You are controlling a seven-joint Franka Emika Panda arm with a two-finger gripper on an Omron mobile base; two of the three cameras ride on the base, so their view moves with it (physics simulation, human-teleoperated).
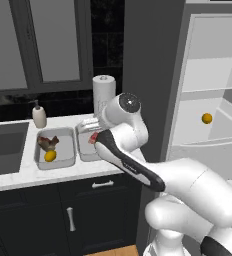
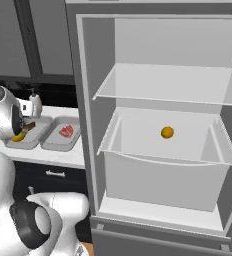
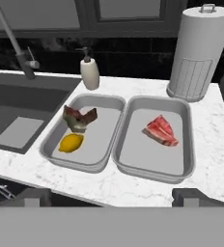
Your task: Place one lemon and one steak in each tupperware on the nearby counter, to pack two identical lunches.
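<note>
On the counter [image 3: 133, 185], a sink [image 3: 22, 113] is seen far left, a soap bottle [image 3: 90, 72] right of its back corner. Next, the left tub [image 3: 53, 144] is loaded: a steak [image 3: 79, 118] at the back, a lemon [image 3: 71, 143] just in front. Touching its side, the right tub [image 3: 186, 159] is seen with one red steak [image 3: 161, 130] alone. Behind, a paper towel roll [image 3: 198, 53] stands upright. The gripper [image 3: 111, 198] is held above the counter's front edge, jaws wide apart, nothing between them. Farther right, a second lemon [image 2: 167, 132] is spotted on the open fridge's [image 2: 88, 90] middle shelf.
</note>
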